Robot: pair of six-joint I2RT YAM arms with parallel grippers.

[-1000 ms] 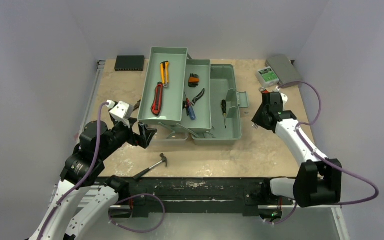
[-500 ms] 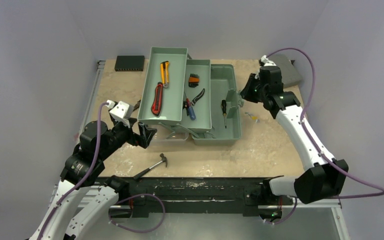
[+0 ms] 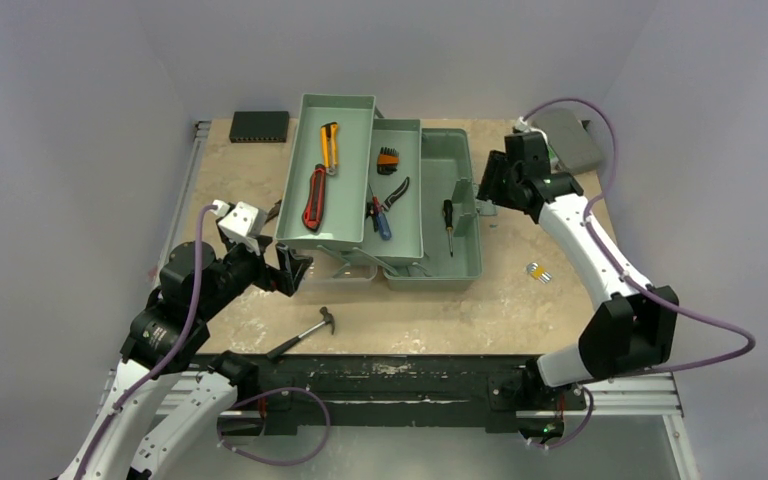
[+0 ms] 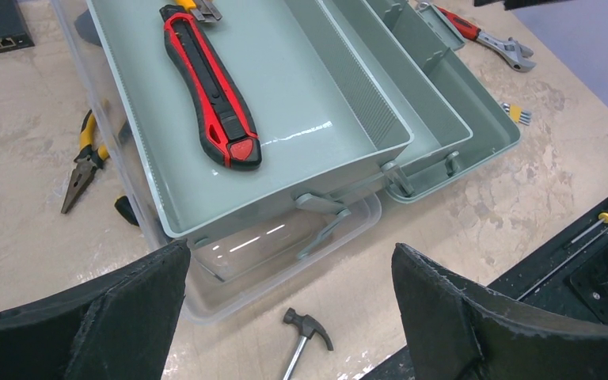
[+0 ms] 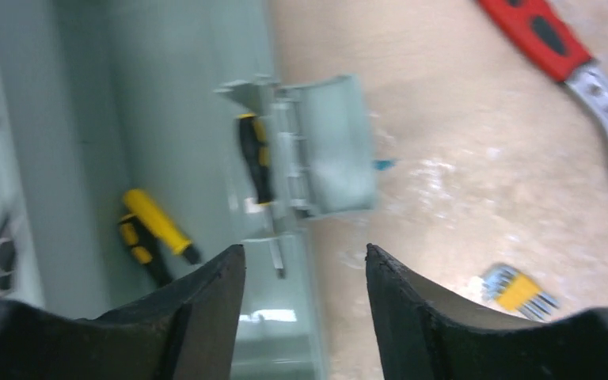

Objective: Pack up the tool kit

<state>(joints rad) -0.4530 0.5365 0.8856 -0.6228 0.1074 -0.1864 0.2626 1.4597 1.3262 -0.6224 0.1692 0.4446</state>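
The sage-green toolbox [image 3: 465,262] stands open mid-table with its trays folded out. A red knife [image 3: 314,197] [image 4: 214,87] and a yellow knife [image 3: 329,145] lie in the left tray. Pliers [image 3: 392,198] lie in the middle tray, and a screwdriver [image 3: 448,220] [image 5: 154,229] is in the base. My right gripper [image 3: 487,185] [image 5: 305,252] hangs open over the box's right rim by the latch [image 5: 317,146], holding nothing. My left gripper [image 3: 290,270] [image 4: 290,249] is wide open and empty at the box's near-left corner, above the clear lid [image 4: 229,277].
A hammer [image 3: 305,333] [image 4: 305,332] lies near the front edge. Yellow pliers [image 4: 83,162] lie left of the box. A small yellow key set [image 3: 538,271] [image 5: 517,289] and a red wrench [image 5: 562,55] lie right of it. A black box [image 3: 259,125] and grey case [image 3: 572,138] sit at the back.
My right arm has swung from the table's right side up to the toolbox's right end and its jaws have opened. The yellow key set now lies on the table. The left arm is still.
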